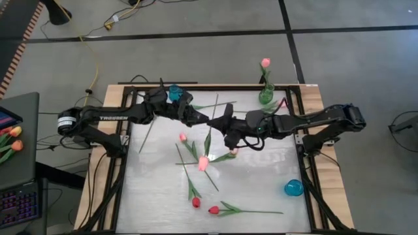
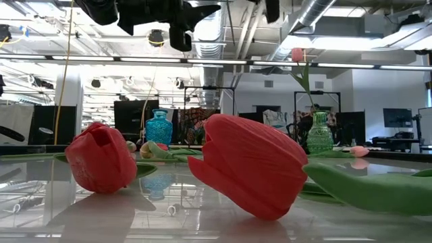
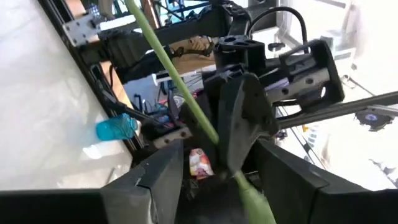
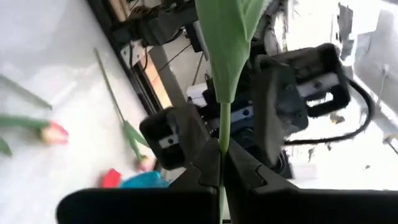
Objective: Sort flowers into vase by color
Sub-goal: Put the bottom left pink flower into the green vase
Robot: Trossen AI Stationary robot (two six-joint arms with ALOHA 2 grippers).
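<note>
My right gripper (image 1: 221, 121) is shut on a flower's green stem (image 4: 221, 134) above the table's middle. Its broad leaf (image 4: 227, 37) rises beyond the fingers, and I cannot pick out its head. My left gripper (image 1: 204, 119) faces it, open. Its fingers (image 3: 155, 177) stand on either side of the same stem (image 3: 180, 81); whether they touch it I cannot tell. A green vase (image 1: 266, 95) at the far edge holds one pink tulip (image 1: 265, 62). Pink tulips (image 1: 203, 163) and red tulips (image 1: 196, 202) lie flat on the table. My right gripper pinches the stem (image 4: 221, 146) between its two fingers, just below the leaf. The fingers lie across the stem. The flower is lifted clear of the table.
A blue vase (image 1: 175, 93) stands at the far edge by the left arm. A second blue vase (image 1: 293, 188) sits near the right edge. Two red buds (image 2: 101, 158) (image 2: 250, 172) lie by the near edge. Loose stems (image 1: 147, 136) lie on the left half.
</note>
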